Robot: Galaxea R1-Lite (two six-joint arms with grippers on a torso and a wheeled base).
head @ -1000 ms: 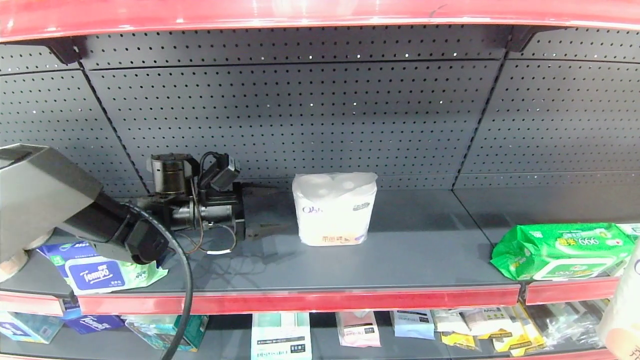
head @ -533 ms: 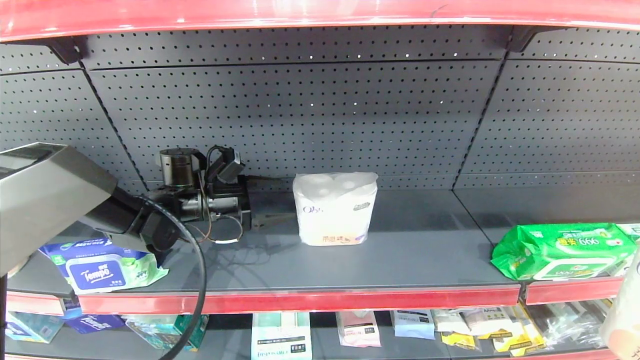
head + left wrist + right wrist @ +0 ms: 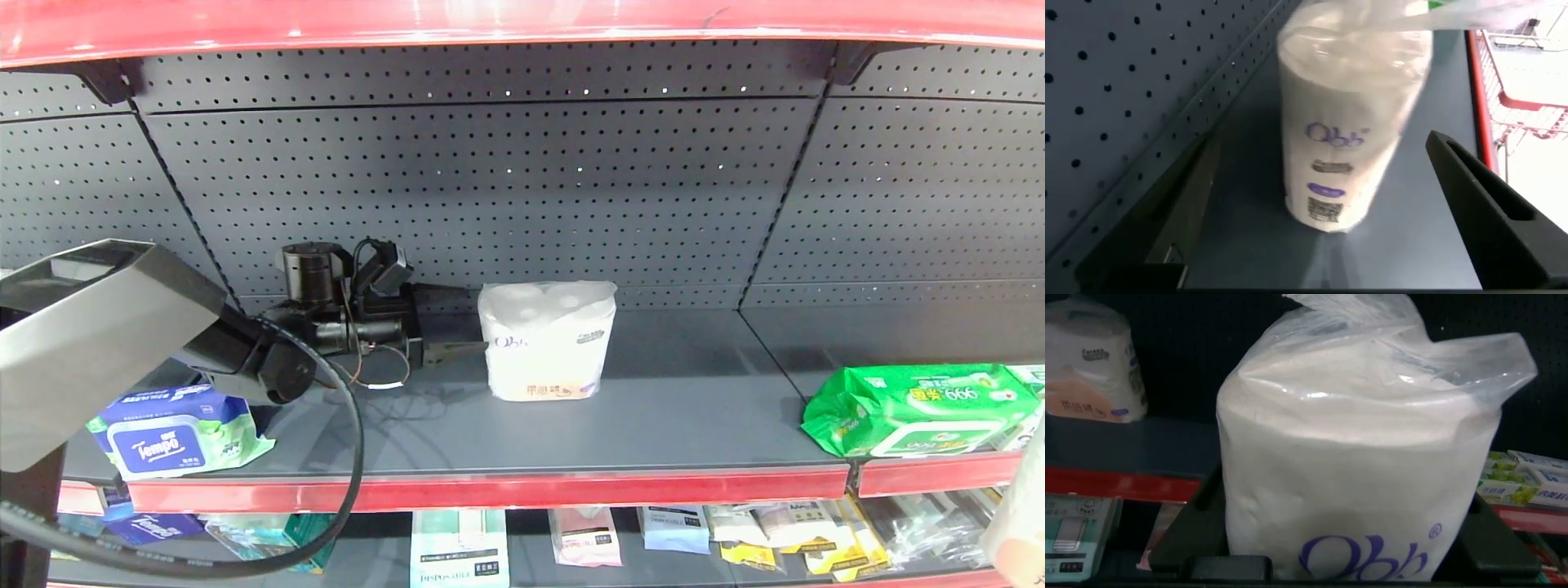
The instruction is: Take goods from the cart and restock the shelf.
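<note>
White roll pack (image 3: 545,340) stands upright on shelf (image 3: 694,408); second pack (image 3: 1364,457) sits within right pincer (image 3: 1343,543).

Retail shop, I read it as a supermarket aisle. Grey shelf (image 3: 653,425) with perforated back panel (image 3: 490,180) and red price rail (image 3: 490,492) along its front edge. Packaged stock faces outward: toilet roll pack (image 3: 545,339), green wipes pack (image 3: 914,408), blue wipes pack (image 3: 175,433), small packets (image 3: 584,535) on the tier below. Red wire cart (image 3: 1515,100) stands by the shelf.
</note>
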